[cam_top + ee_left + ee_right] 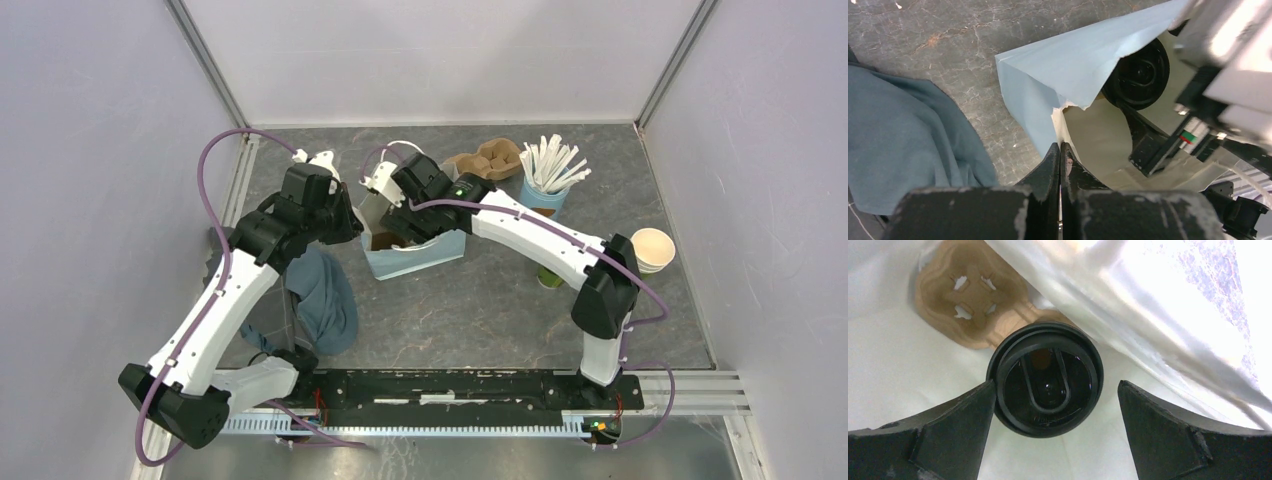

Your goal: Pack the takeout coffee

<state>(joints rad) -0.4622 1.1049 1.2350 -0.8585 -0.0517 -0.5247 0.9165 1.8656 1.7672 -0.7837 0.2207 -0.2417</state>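
Near the worktop's [480, 310] left edge: a crumpled blue cloth [325, 295].

Just right of it, the left gripper [1060, 147] is pressed together on the top edge of the blue bag [420, 255], pinching the paper so the mouth gapes. The bag stands upright, left of centre and toward the far edge.

Inside, on the bag floor, is the takeout coffee [1045, 380], upright with its black lid on. A brown pulp carrier [973, 305] is right against it; I cannot tell whether the cup sits in a pocket.

The right gripper [1056, 383] is down in the bag, spread wide. One finger is just beside the lid rim, the other well apart, so it is not holding the cup.

Handling, my judgement: the cup is light, its thin paper wall dents easily, and the lid could pop if squeezed. Any re-grip should go round the wall below the lid, keeping the cup upright.

Toward the far-right corner: a light-blue cup of white sticks [545, 185]. By the right edge: a lidless cup [652, 248].
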